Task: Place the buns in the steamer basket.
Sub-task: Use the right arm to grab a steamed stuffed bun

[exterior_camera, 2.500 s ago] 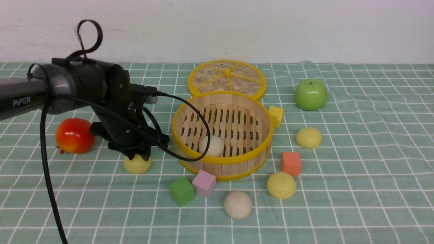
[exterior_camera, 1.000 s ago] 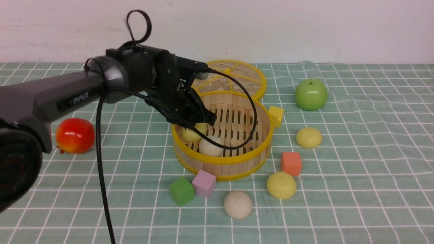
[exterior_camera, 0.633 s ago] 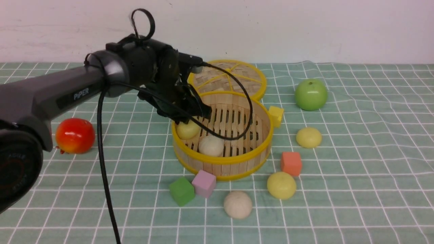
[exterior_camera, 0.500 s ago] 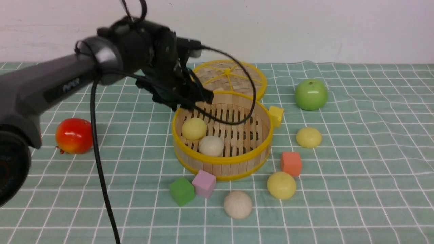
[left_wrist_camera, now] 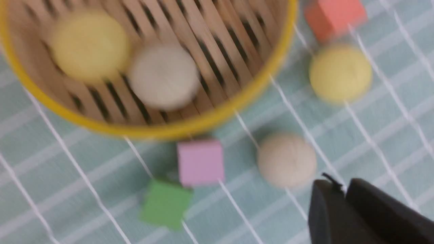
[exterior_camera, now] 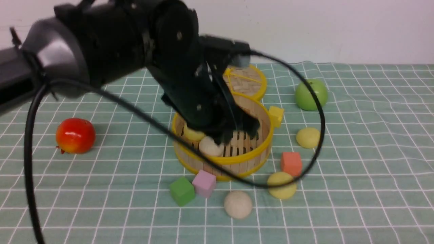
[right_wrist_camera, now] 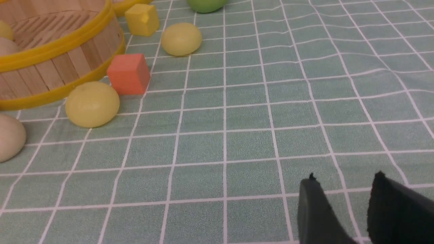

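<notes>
The steamer basket (exterior_camera: 266,136) stands mid-table with a pale yellow bun (exterior_camera: 191,135) and an off-white bun (exterior_camera: 208,146) on its slatted floor. My left gripper (exterior_camera: 237,131) hangs above the cloth in front of the basket. In the left wrist view this gripper (left_wrist_camera: 344,189) is shut and empty, with an off-white bun (left_wrist_camera: 286,159) on the cloth just beyond its tips. Two yellow buns (exterior_camera: 308,137) (exterior_camera: 281,187) and the off-white bun (exterior_camera: 238,204) lie on the cloth outside the basket. My right gripper (right_wrist_camera: 344,181) is open and empty over bare cloth, well apart from the nearest yellow bun (right_wrist_camera: 91,104).
The woven lid (exterior_camera: 247,79) lies behind the basket. A red apple (exterior_camera: 75,135) sits at the left and a green apple (exterior_camera: 310,95) at the back right. Green (exterior_camera: 182,190), pink (exterior_camera: 204,183), orange (exterior_camera: 291,163) and yellow (exterior_camera: 276,115) cubes ring the basket.
My left gripper let the yellow bun go inside the basket, rose, and its jaws came together. The arm has swung nearer the camera and to the right, now blocking much of the basket.
</notes>
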